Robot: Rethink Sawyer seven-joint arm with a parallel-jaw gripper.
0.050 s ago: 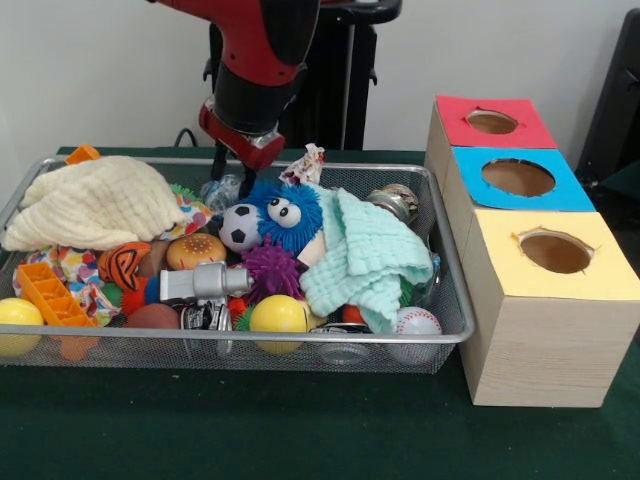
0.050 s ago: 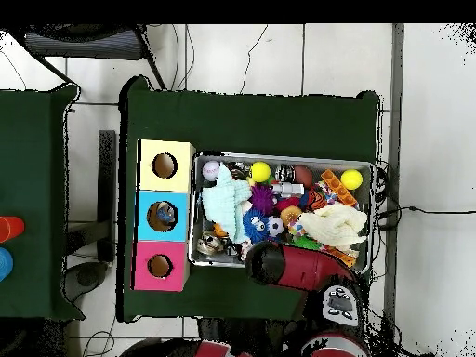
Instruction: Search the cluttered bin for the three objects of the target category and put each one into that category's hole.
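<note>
The gripper (image 1: 228, 172) dips into the wire bin (image 1: 452, 300) at its far rim; its fingers are apart. The balls, such as the yellow ball (image 1: 278, 316) by the near wall, look light, smooth and prone to roll; grasping across the middle seems best.

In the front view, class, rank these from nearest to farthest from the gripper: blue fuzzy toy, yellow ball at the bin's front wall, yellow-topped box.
1. The blue fuzzy toy, just below and to the right of the gripper.
2. The yellow ball, at the bin's front wall.
3. The yellow-topped box, outside the bin at the picture's right.
</note>
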